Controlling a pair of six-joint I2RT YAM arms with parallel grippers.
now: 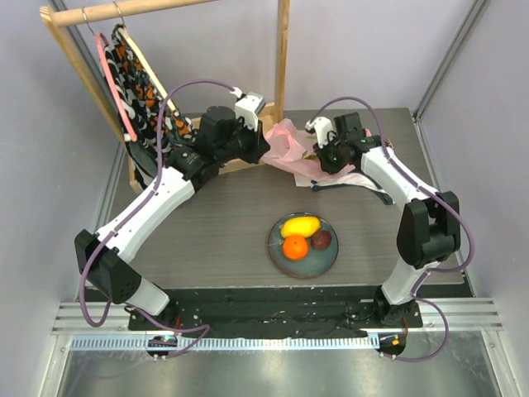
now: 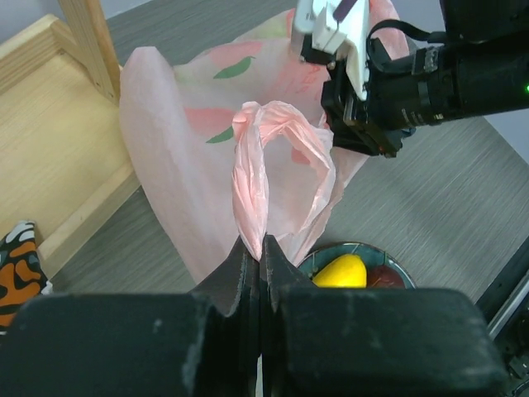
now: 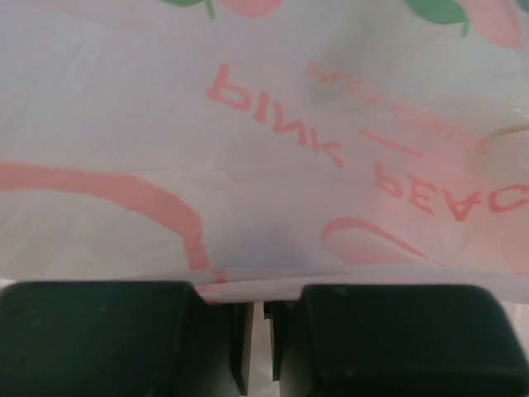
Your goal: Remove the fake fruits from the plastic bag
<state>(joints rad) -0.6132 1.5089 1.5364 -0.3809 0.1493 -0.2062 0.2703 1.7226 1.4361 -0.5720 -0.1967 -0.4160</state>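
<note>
At the back of the table, beside the wooden rack, we had the plastic bag stretched between both arms. Left gripper was clamped tight on the twisted loop handle, film running straight into the closed jaws; our read: that anchored one end so the mouth could be worked open. Right gripper sat at the bag's far edge, jaws down to a thin slit with the film edge lying across it, which looked to us like a pinch on the bag wall. Plate was placed front-centre, near both arms, as the drop spot; it held the mango, orange and dark purple fruit. We couldn't see any other fruits through the film. Print on the bag in the right wrist view read upside down: "PINK", then "PEAC" cut by the frame; the smaller line was unreadable.
</note>
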